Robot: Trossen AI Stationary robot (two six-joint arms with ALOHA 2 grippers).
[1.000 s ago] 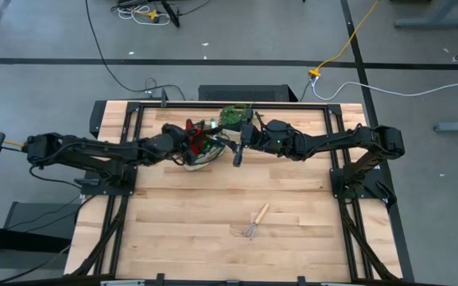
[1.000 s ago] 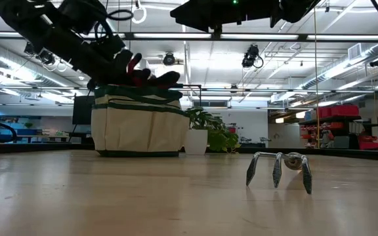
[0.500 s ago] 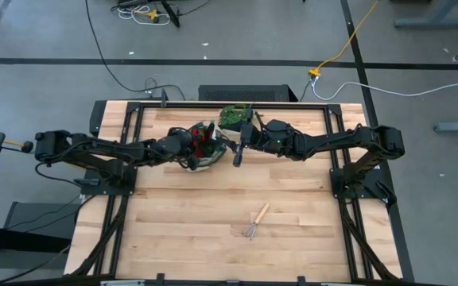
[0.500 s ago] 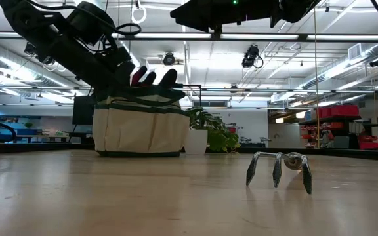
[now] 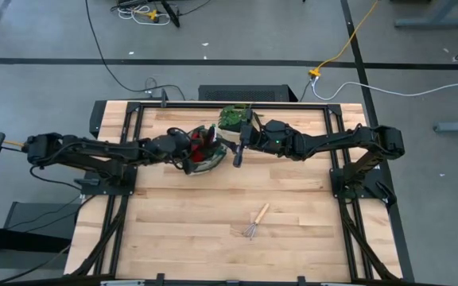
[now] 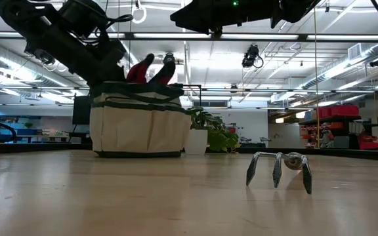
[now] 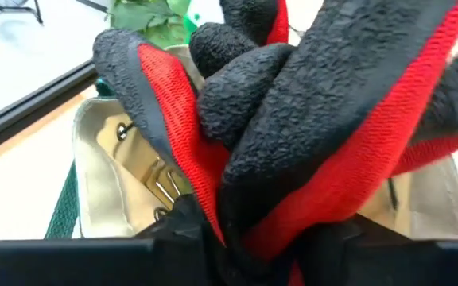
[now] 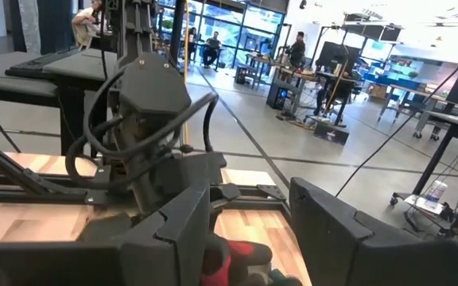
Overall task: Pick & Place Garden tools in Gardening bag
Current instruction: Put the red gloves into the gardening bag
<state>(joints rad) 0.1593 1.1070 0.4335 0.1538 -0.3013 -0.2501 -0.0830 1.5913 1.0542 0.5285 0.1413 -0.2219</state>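
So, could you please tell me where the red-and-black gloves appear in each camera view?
High view: red-and-black gloves above centre, on the cream fabric gardening bag.
Low view: upper left, poking up from the bag.
Left wrist view: fill the frame, bag behind.
Right wrist view: red patch at the bottom edge.
Shared landmark: the bag, except in the right wrist view.

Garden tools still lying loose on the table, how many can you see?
1: the hand rake lies alone on the table's near half. The gloves stick out of the gardening bag. Other tools may be hidden inside.
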